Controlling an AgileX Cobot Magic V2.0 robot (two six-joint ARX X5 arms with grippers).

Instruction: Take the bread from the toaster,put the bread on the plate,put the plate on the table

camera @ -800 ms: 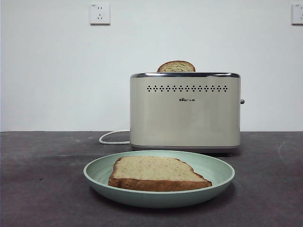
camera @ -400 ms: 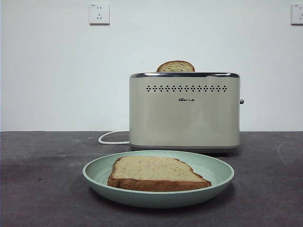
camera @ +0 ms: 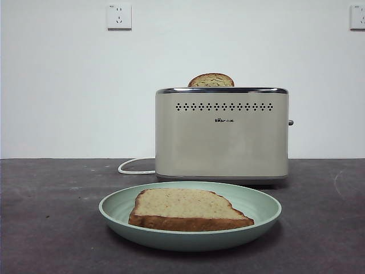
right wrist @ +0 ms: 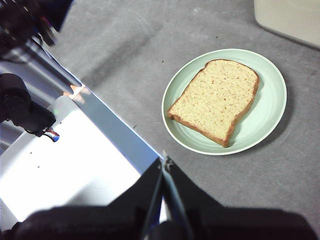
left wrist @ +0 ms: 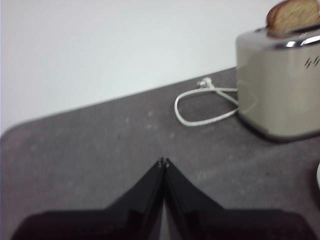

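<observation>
The bread (camera: 188, 209) lies flat on the mint-green plate (camera: 117, 208), which rests on the dark grey table (camera: 51, 228) in front of the cream toaster (camera: 221, 137). The right wrist view shows the bread (right wrist: 216, 98) on the plate (right wrist: 270, 117) from above. A second slice with a smaller dome (camera: 211, 80) stands in the toaster slot, also seen in the left wrist view (left wrist: 292, 16) above the toaster (left wrist: 280, 85). My left gripper (left wrist: 163, 161) is shut and empty over bare table. My right gripper (right wrist: 164, 162) is shut and empty, raised near the table's edge.
The toaster's white cord (camera: 134, 166) loops on the table to its left; it also shows in the left wrist view (left wrist: 205, 102). A white surface (right wrist: 65, 165) and dark equipment (right wrist: 22, 107) lie beyond the table edge in the right wrist view.
My left gripper has moved lower; nothing else has moved apart from a very slight leftward shift of the whole front view. The bread, plate and toaster stay as they were.
</observation>
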